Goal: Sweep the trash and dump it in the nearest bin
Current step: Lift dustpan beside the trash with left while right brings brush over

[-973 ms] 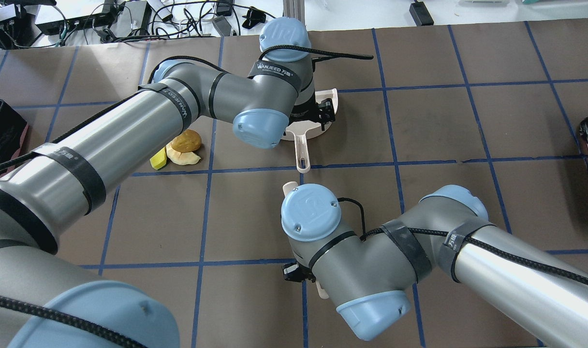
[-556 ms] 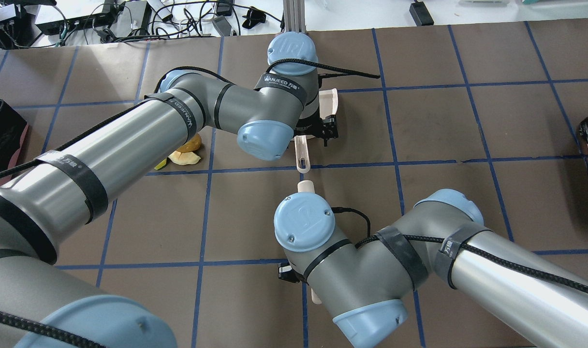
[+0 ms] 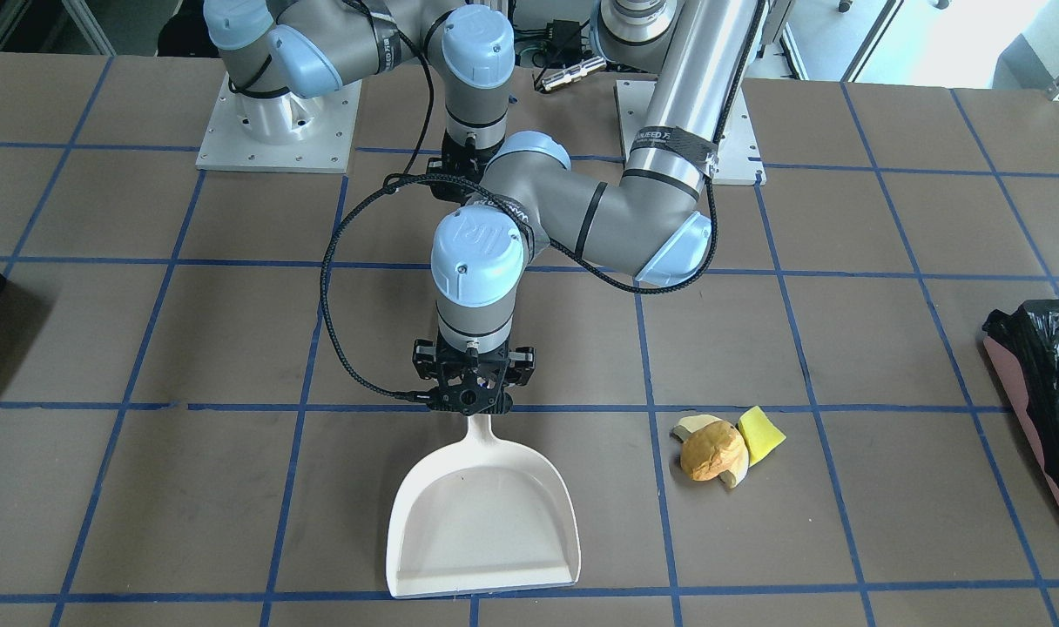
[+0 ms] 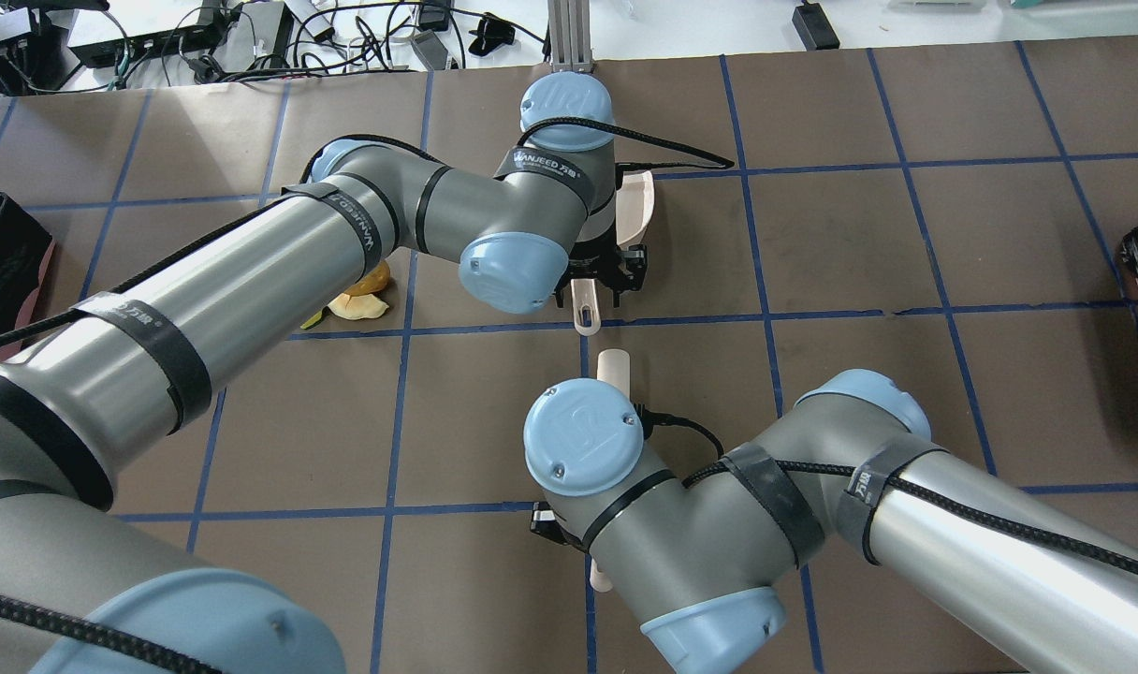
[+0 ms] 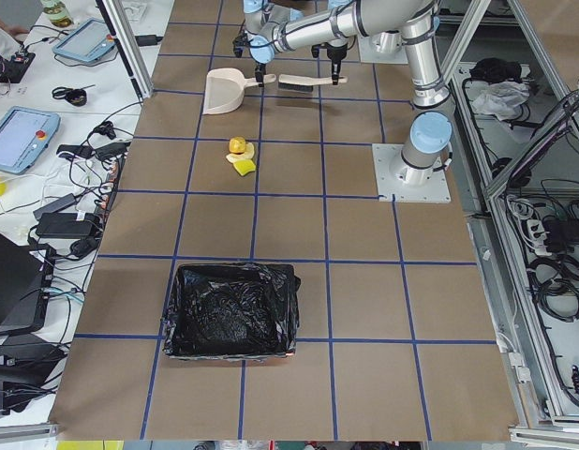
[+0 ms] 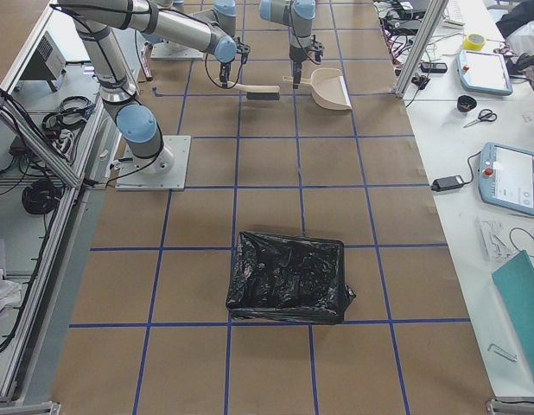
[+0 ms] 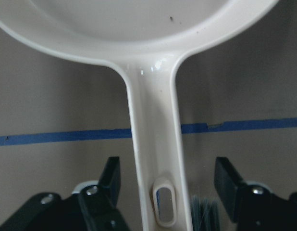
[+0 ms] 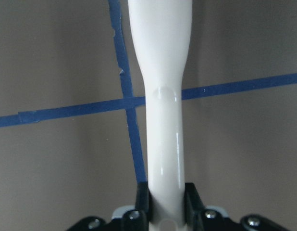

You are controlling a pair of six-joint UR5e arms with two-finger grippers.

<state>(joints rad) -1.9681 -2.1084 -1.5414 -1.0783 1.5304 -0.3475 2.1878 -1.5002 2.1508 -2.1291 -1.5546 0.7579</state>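
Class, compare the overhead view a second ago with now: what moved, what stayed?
The left gripper slid toward the robot, from over the wide end of the dustpan to straddling its handle, jaws open. The right gripper, shut on the brush, shifted slightly, swinging the bristle end rightward in that view. The dustpan and trash stayed put.

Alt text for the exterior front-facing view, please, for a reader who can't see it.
The left gripper hangs open over the handle of a cream dustpan lying flat on the brown gridded table. Right of the pan in this view lies the trash, a small pile of scraps; the black-lined pink bin stands at the right edge.
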